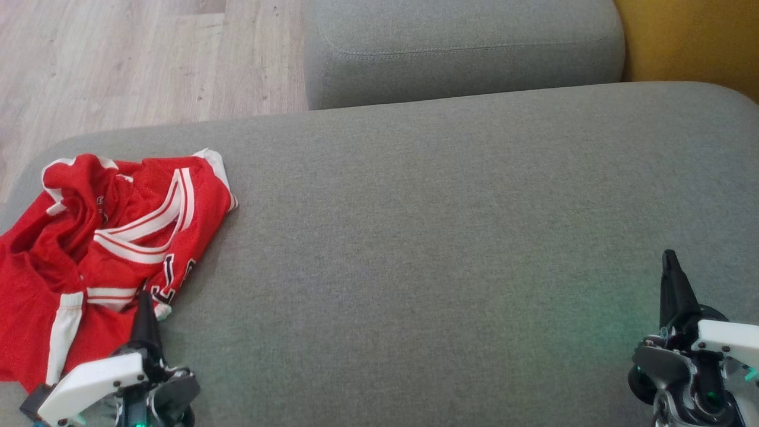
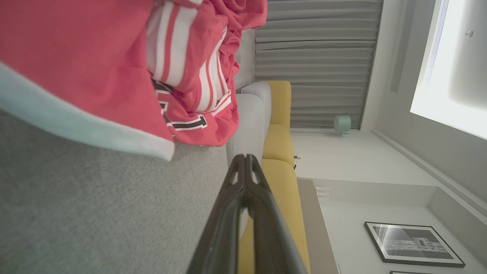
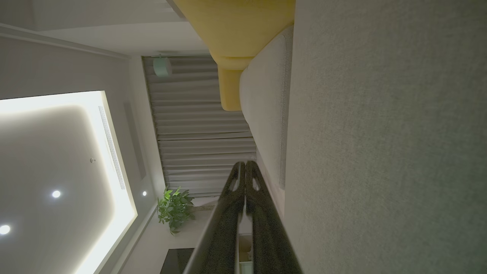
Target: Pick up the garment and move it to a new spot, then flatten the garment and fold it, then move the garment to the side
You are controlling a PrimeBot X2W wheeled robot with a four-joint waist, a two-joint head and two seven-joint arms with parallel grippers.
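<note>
The garment (image 1: 101, 243) is a red jersey with white stripes and dark lettering, crumpled at the left end of the grey sofa seat (image 1: 415, 237). My left gripper (image 1: 143, 296) hovers at the jersey's near right edge, its fingers pressed together and empty. In the left wrist view the garment (image 2: 114, 64) lies up and to the left of the shut left gripper (image 2: 245, 158). Far to the right, my right gripper (image 1: 670, 256) is shut over bare cushion with nothing in it. The right wrist view has the shut right gripper (image 3: 245, 163) beside the grey cushion (image 3: 380, 152).
A second grey cushion block (image 1: 462, 47) stands behind the seat, with a yellow cushion (image 1: 694, 41) at the back right. Wooden floor (image 1: 130, 59) lies beyond the seat's left edge. The seat's middle and right are bare fabric.
</note>
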